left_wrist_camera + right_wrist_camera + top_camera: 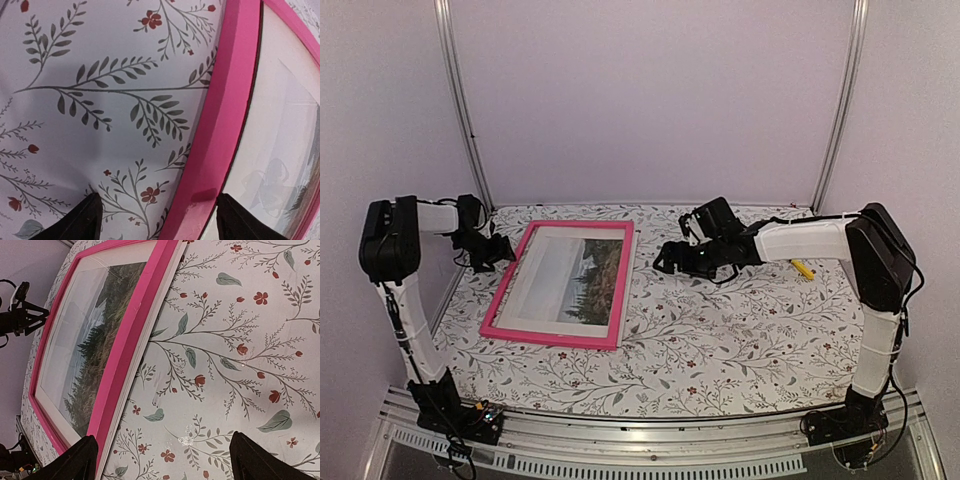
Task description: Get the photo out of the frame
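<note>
Photo (582,280) sits inside the pink frame (552,338).
Left claw (503,247) apart, astride the frame's edge; right claw (665,261) apart, empty.

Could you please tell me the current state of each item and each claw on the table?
Thin bright pink rectangular picture frame: lying flat on the floral cloth, with a white edge showing past its right rail.
White-bordered landscape photo: inside the frame, not yet removed.
Left claw: open, straddling the frame's left rail.
Right claw: open, empty, over bare cloth.
Small yellow object: lying on the cloth, untouched.
</note>
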